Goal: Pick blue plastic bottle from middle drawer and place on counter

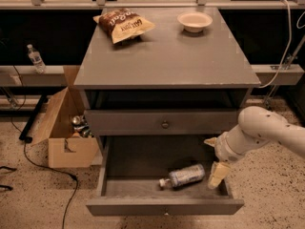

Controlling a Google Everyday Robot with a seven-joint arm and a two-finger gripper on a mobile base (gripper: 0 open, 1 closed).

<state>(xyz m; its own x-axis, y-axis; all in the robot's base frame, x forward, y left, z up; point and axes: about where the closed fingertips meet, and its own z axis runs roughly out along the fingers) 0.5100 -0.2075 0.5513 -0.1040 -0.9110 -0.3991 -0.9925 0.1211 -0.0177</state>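
The blue plastic bottle [186, 175] lies on its side on the dark floor of the open middle drawer [164, 205], white cap pointing left. My gripper [212, 163] reaches in from the right on a white arm. It hangs over the drawer's right end, just right of the bottle and apart from it. Its two cream fingers [217, 174] stand apart, one low in the drawer and one higher up. It holds nothing. The grey counter [167, 56] is the cabinet's top, above the drawer.
A chip bag [125, 24] and a white bowl [194, 20] sit at the back of the counter. A closed drawer with a round knob [165, 124] is above the open one. An open cardboard box [71, 128] stands left; another bottle [35, 58] sits on a left ledge.
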